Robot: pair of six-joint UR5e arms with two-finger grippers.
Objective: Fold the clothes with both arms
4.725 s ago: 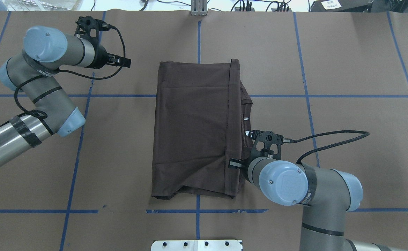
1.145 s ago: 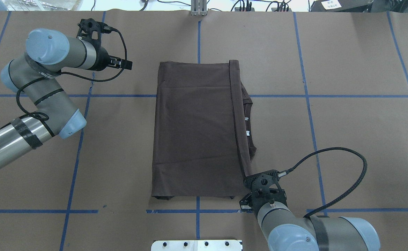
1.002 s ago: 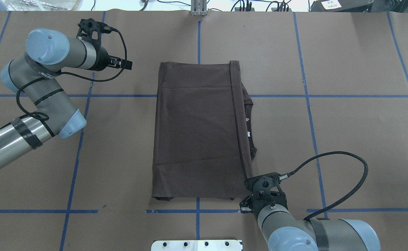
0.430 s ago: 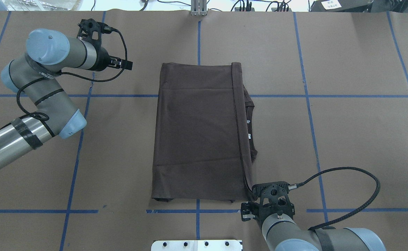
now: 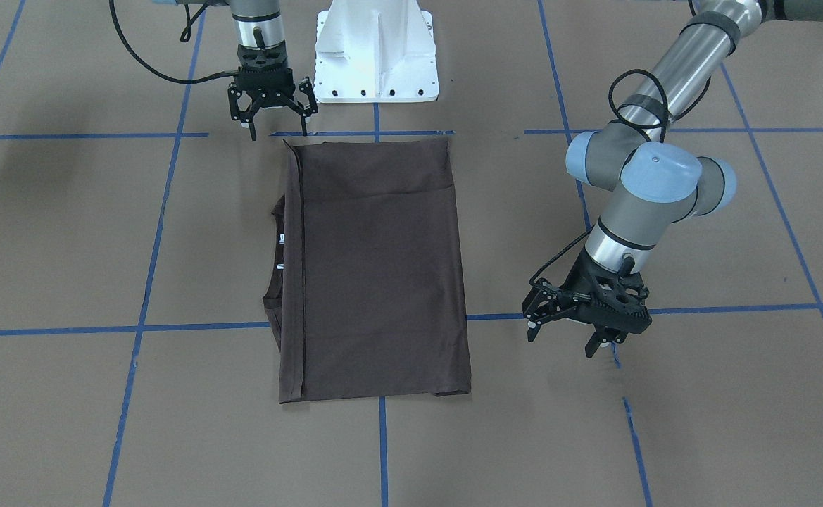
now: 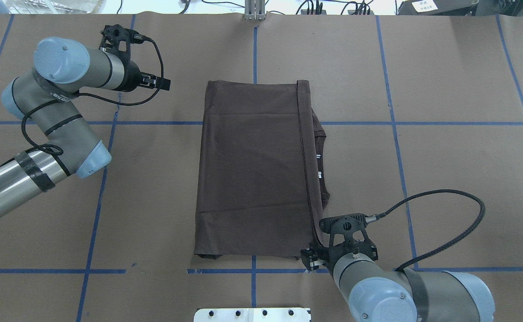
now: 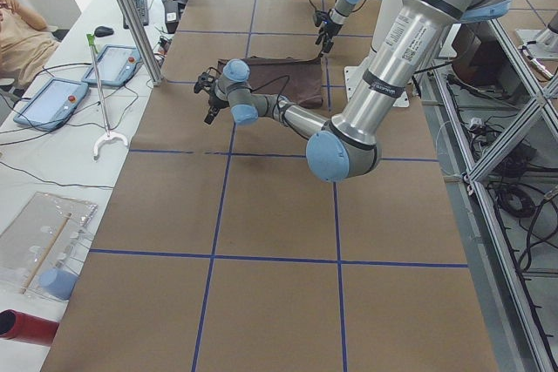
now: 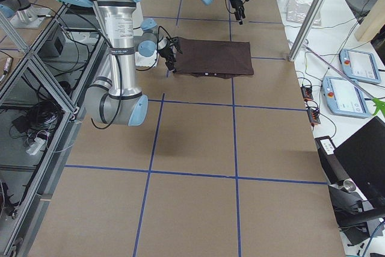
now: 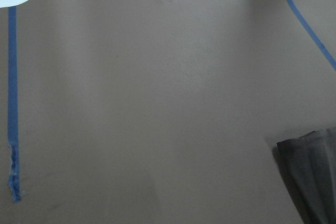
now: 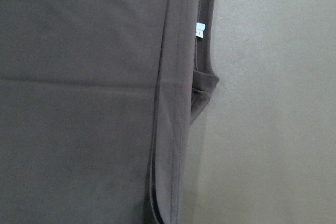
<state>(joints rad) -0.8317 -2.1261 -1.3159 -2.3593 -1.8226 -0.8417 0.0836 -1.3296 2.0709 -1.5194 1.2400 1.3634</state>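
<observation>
Though folded into a rectangle at mid-frame on the tabletop (image 5: 664, 436), likely needs one more fold across the shirt (image 5: 376, 267), with left end effector (image 5: 562, 341) open, empty, at right and right end effector (image 5: 277, 129) open beside the upper-left corner.

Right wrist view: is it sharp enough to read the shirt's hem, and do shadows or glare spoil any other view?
Right wrist view: sharp, the T-shirt hem stitching and white neck tags read clearly. Left wrist view: soft, shirt corner dim. Front-facing view: faint shadow on the table, no glare.
</observation>
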